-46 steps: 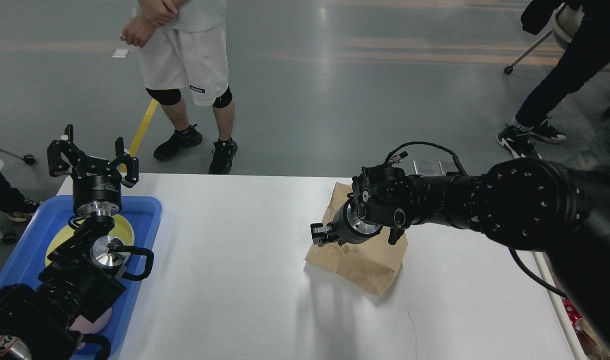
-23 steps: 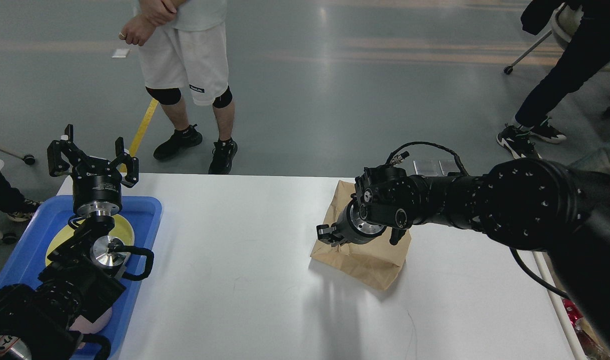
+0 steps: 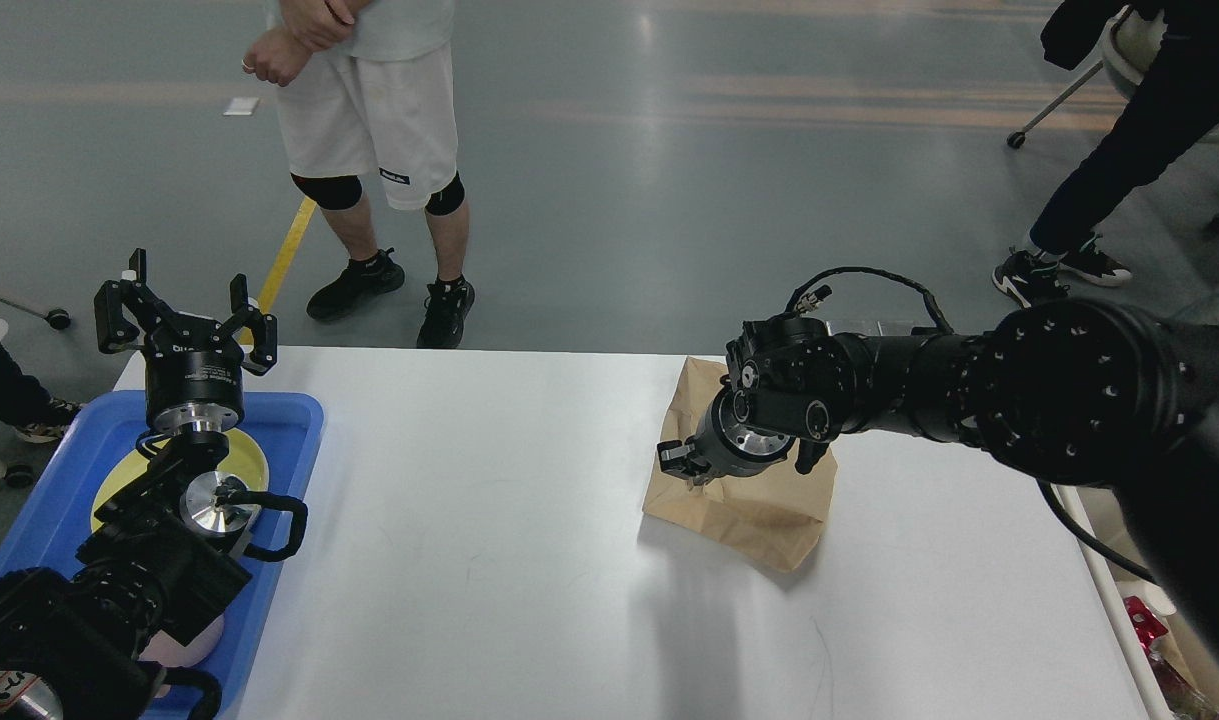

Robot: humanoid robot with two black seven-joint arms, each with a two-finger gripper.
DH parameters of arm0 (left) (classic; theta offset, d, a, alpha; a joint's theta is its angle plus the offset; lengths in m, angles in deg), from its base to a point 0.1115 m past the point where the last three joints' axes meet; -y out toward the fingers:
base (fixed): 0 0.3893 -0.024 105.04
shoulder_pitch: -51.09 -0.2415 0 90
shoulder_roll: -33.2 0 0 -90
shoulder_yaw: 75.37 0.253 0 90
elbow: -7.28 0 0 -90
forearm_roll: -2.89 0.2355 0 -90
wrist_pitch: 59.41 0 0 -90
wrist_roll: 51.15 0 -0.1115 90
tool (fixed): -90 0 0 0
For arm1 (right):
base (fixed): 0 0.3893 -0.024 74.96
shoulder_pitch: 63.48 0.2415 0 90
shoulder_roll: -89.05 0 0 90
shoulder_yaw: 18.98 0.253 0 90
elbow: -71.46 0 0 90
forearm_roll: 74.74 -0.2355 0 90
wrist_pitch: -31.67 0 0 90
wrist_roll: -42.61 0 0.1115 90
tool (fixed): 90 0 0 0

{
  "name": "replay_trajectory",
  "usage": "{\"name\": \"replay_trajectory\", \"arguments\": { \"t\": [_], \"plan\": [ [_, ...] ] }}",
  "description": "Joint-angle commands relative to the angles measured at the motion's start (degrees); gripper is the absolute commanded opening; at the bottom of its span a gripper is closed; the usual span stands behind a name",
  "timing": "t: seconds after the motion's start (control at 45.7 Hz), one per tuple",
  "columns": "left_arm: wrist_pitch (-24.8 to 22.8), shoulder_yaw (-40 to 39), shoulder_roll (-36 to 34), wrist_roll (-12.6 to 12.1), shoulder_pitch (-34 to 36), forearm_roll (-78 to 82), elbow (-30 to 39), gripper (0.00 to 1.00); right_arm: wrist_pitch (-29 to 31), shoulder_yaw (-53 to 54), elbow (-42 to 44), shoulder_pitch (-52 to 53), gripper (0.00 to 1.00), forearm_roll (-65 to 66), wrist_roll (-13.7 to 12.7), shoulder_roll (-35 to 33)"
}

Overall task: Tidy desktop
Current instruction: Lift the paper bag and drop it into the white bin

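Observation:
The desktop (image 3: 469,560) is a wide white tabletop. A crumpled brown paper bag (image 3: 759,515) lies on its right half. My right gripper (image 3: 681,462) sits at the bag's left upper edge and is shut on the paper, its wrist covering the bag's middle. At the far left my left gripper (image 3: 184,318) points up, open and empty, above a blue tray.
The blue tray (image 3: 294,430) at the table's left end holds a yellow plate (image 3: 254,462) and something pink (image 3: 184,645), mostly hidden by my left arm. A person (image 3: 369,120) stands at the far edge. Another person (image 3: 1119,150) is at the far right.
My right gripper has moved to the right and slightly farther away, and the paper bag has moved with it. The left arm has stayed still.

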Motion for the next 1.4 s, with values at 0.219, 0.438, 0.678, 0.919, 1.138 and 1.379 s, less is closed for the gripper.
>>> {"name": "replay_trajectory", "arguments": {
  "t": [0.219, 0.438, 0.678, 0.919, 1.138, 1.379],
  "plan": [
    [0.01, 0.00, 0.00, 0.00, 0.00, 0.00, 0.01, 0.96, 0.03, 0.03, -6.32, 4.06, 0.00, 0.08, -0.13, -7.09],
    [0.01, 0.00, 0.00, 0.00, 0.00, 0.00, 0.01, 0.96, 1.00, 0.47, -13.97, 14.16, 0.00, 0.08, -0.04, -16.41],
    [0.01, 0.00, 0.00, 0.00, 0.00, 0.00, 0.01, 0.96, 8.29, -0.84, -18.37, 28.32, 0.00, 0.26, -0.04, -26.08],
    [0.01, 0.00, 0.00, 0.00, 0.00, 0.00, 0.01, 0.96, 4.61, -13.49, -15.48, 27.02, 0.00, 0.26, -0.04, -31.44],
    [0.01, 0.00, 0.00, 0.00, 0.00, 0.00, 0.01, 0.96, -6.73, -20.18, -11.52, 10.94, 0.00, 0.96, -0.04, -38.39],
    [0.01, 0.00, 0.00, 0.00, 0.00, 0.00, 0.01, 0.96, -11.38, -16.94, 8.68, -13.58, 0.99, 0.00, 0.05, -37.51]
  ]
}}
